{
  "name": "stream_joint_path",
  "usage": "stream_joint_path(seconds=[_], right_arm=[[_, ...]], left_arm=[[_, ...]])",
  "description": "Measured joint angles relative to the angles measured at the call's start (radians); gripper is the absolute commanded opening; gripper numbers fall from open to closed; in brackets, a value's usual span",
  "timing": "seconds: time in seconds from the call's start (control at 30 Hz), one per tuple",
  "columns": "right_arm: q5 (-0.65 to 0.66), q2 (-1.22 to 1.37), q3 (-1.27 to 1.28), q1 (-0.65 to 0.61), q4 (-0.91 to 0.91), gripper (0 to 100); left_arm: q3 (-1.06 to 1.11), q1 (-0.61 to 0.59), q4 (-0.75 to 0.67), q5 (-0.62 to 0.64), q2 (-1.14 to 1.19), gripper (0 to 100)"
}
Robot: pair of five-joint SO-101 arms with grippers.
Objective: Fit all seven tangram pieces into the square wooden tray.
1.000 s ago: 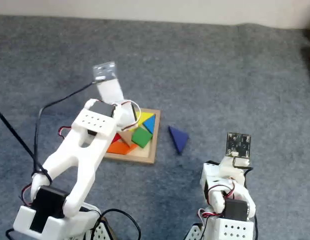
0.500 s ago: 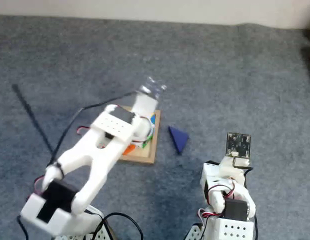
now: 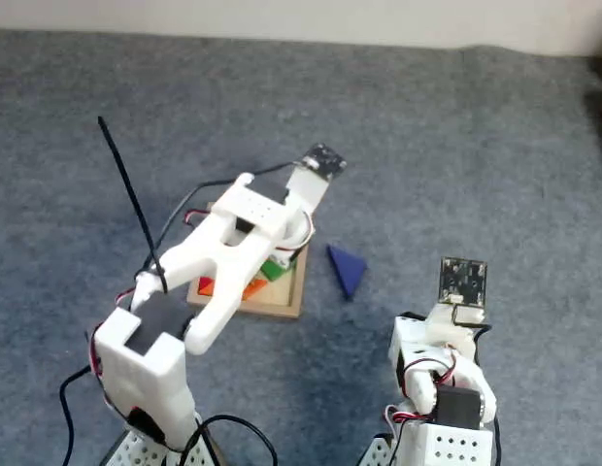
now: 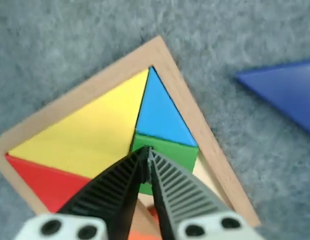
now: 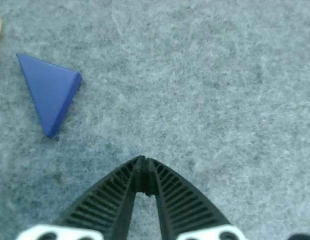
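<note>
Left arm has swung across the tray [image 3: 272, 309] in a second, its empty end effector [image 4: 146, 150] pinched closed over the green piece [image 4: 175, 152], leaving the navy triangle [image 3: 347, 269] out on the bench beside the tray, apparently last to fit, with the right end effector [image 5: 143, 159] also closed

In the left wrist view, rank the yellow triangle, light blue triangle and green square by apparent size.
1. yellow triangle, clearly largest.
2. light blue triangle.
3. green square, though the left claw covers part of it, so its rank against the light blue triangle is unsure.
</note>
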Motion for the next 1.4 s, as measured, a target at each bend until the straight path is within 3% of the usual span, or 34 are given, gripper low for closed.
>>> stream_joint_path(seconds=[0.3,0.53,0.9,1.1,1.4], right_arm=[[0.0,0.0,0.0,0.0,0.0,0.9],[0.0,0.0,0.0,0.0,0.0,0.9],[0.0,0.0,0.0,0.0,0.0,0.9],[0.0,0.0,0.0,0.0,0.0,0.9],[0.0,0.0,0.0,0.0,0.0,0.9]], left_arm=[[-0.091,-0.002,0.061,-0.051,0.023,2],[-0.095,-0.006,0.143,-0.051,-0.118,2],[-0.077,-0.16,0.318,-0.133,-0.172,2],[0.071,-0.157,0.321,-0.149,-0.172,2],[0.207,-0.149,0.169,-0.149,-0.175,2]])
